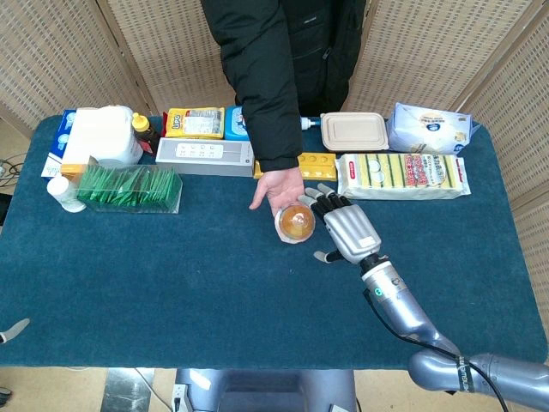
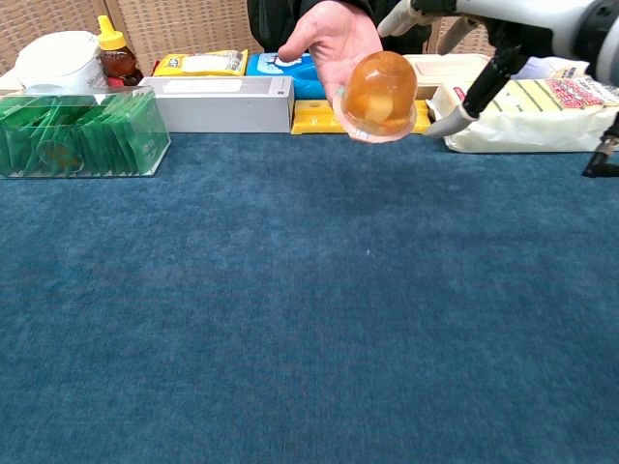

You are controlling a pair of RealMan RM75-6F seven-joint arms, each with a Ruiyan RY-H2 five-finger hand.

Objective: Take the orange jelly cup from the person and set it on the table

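Now the blue tabletop [image 1: 171, 292] spreads wide beneath everything, and the person [image 1: 274, 69] in a dark coat stands at its far edge, beyond the right robot hand [image 1: 346, 233], one arm stretched toward it. Far off to that robot hand's left, against the back of the tabletop, sit a white tub [image 1: 101, 137], a clear box of green packets [image 1: 129, 189] and a long grey box [image 1: 204, 156]; just beyond it lies a yellow tray [image 1: 316, 166], and beyond it to the right a pack of striped sponges [image 1: 401, 176], a beige lidded container [image 1: 353, 130] and a bag of tissues [image 1: 427, 127]. The right robot hand hangs above the tabletop with its fingers [image 1: 326, 199] spread apart and its thumb held out to the side, gripping nothing. The person's hand [image 1: 276, 190] is turned palm up immediately to its left, at about the same height. The orange jelly cup [image 1: 296, 223] rests dome-up on that palm, close beside the robot hand's fingers; whether they touch the cup cannot be told from either view. In the chest view the cup [image 2: 379, 92] sits raised well above the tabletop, with the robot hand's thumb [image 2: 447, 124] pointing toward it from the right. The left robot hand [image 1: 13, 330] shows only as a sliver at the near left edge, well away from the right one, and how it is held cannot be told.
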